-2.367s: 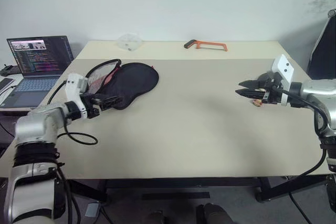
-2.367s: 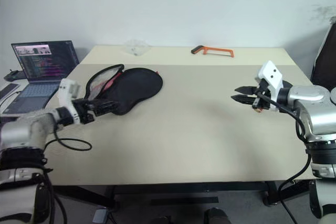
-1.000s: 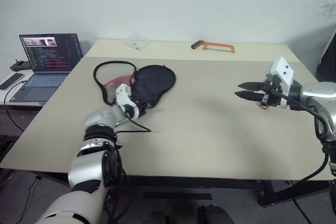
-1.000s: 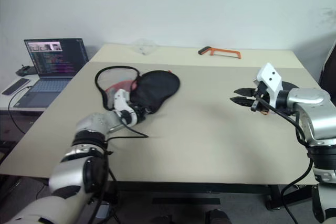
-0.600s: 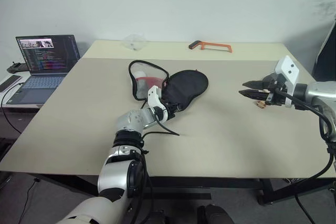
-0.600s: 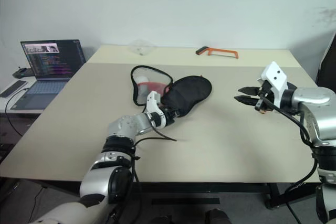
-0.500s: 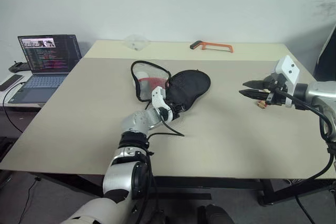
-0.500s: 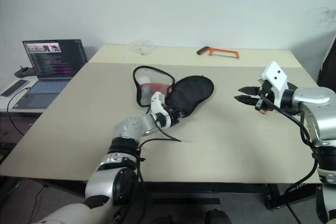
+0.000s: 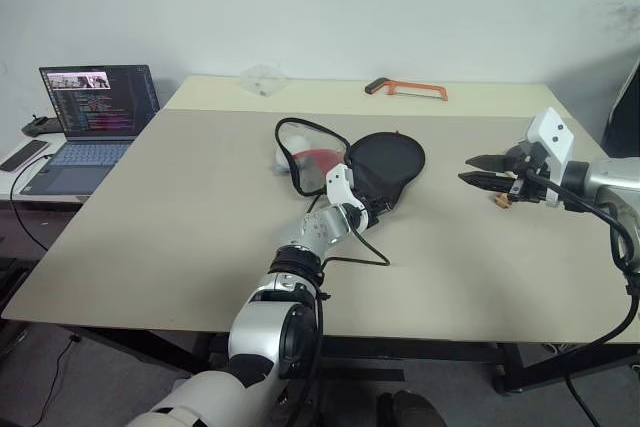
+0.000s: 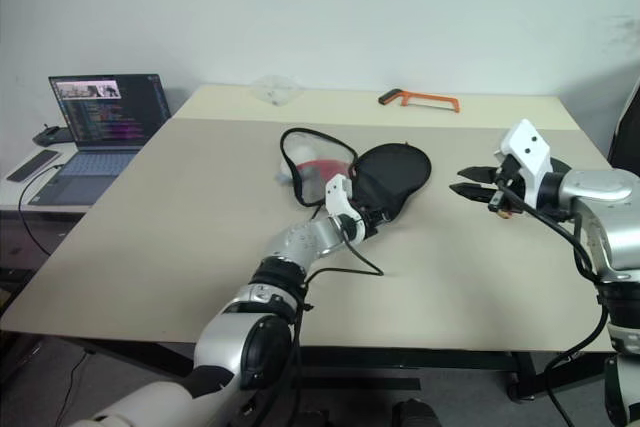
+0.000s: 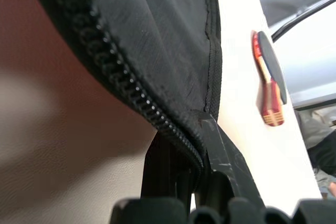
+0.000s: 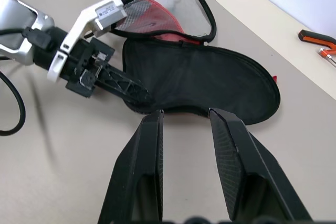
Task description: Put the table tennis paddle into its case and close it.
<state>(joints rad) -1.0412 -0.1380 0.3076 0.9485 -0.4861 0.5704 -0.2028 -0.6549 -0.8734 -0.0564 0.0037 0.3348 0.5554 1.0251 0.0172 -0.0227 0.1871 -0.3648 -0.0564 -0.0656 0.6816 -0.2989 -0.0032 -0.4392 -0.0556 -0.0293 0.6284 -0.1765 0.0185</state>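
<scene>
The case [image 9: 392,157] lies unzipped near the middle of the table, black half to the right. Its mesh-and-red flap [image 9: 312,155] is folded back to the left. My left gripper [image 9: 376,209] is shut on the case's near zip edge [image 11: 157,108], pinching the fabric. My right gripper [image 9: 466,168] hovers over the right side of the table, open, nothing between its fingers [image 12: 149,150]. The table tennis paddle [image 11: 270,80] appears to lie flat on the table by that gripper, dark face up. In the eye views its wooden handle [image 9: 497,200] peeks out below the gripper and part of its dark blade behind it.
An orange-handled hacksaw [image 9: 407,89] and a clear plastic piece [image 9: 262,77] lie along the far edge. An open laptop [image 9: 95,107] stands on a side table to the left. My left arm's black cable [image 9: 365,252] loops on the tabletop.
My left gripper has dragged the case to the right, from the table's left part to near its middle. The right gripper has stayed where it was, still open.
</scene>
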